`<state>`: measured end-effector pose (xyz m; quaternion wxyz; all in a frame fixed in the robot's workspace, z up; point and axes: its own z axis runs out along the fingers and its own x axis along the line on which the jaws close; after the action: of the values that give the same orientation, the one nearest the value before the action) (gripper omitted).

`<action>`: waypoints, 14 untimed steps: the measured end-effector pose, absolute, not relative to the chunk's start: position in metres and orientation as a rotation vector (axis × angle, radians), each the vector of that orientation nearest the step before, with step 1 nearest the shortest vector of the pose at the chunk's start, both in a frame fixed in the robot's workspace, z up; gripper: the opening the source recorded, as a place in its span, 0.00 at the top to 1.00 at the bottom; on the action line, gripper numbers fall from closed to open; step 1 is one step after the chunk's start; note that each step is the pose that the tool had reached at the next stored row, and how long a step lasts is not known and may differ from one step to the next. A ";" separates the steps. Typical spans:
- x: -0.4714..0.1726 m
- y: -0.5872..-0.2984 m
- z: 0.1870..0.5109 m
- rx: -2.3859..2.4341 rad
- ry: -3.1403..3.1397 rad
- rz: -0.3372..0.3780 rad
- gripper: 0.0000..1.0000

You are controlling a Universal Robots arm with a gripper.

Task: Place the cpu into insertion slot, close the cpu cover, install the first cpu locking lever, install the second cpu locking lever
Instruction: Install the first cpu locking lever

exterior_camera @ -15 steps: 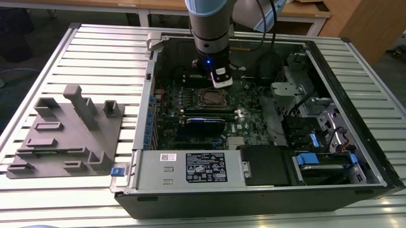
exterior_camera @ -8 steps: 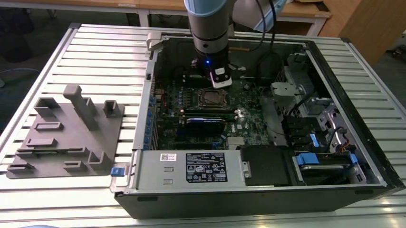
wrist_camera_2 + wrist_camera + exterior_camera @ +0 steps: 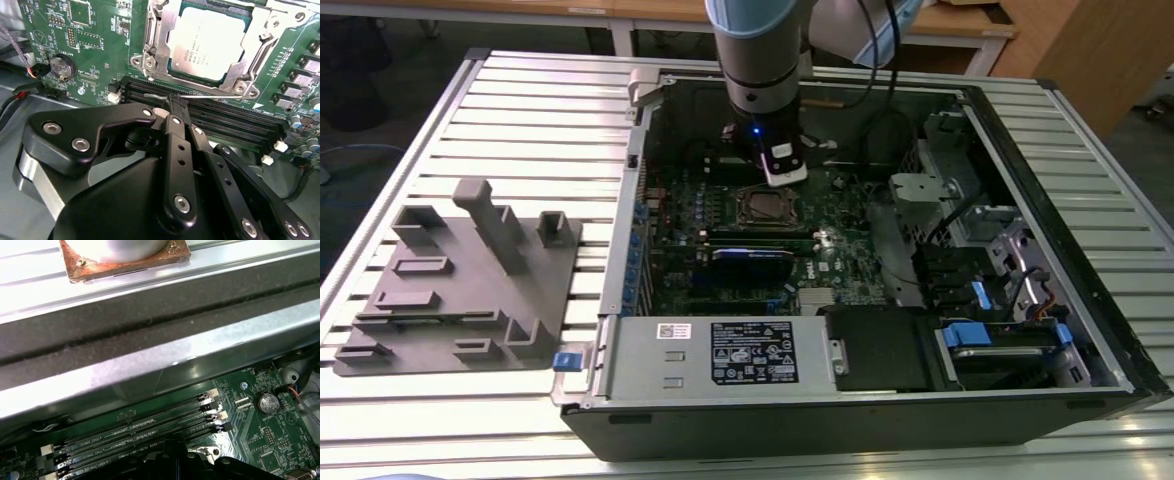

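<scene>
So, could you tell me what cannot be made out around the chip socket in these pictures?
Second wrist view: the cover is cut off by the picture's edge, and the thin lever passes behind the tool.
Exterior view: the chip is too small to show whether the cover is latched.
First wrist view: the tool's black body hides most of the cover beside the memory slots.

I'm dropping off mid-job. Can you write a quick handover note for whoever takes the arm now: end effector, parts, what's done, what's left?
Arm: the end effector is low over the motherboard, its tip at the thin lever wire that runs between the cpu cover and the memory slots. Gripper shut, holding nothing.
Parts: the cpu is seated, with the cover lying down over it.
Done: cpu placed, cover closed.
Left: both locking levers. I can't tell whether either is latched.
</scene>
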<state>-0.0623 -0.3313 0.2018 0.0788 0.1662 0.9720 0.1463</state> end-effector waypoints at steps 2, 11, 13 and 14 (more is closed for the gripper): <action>-0.063 -0.331 0.201 0.497 2.908 0.438 0.89; -0.065 -0.331 0.196 0.495 2.903 0.439 0.89; -0.065 -0.331 0.195 0.495 2.902 0.439 0.89; -0.065 -0.331 0.195 0.494 2.901 0.439 0.89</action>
<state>-0.0651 -0.3314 0.1946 0.0828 0.1656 0.9717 0.1470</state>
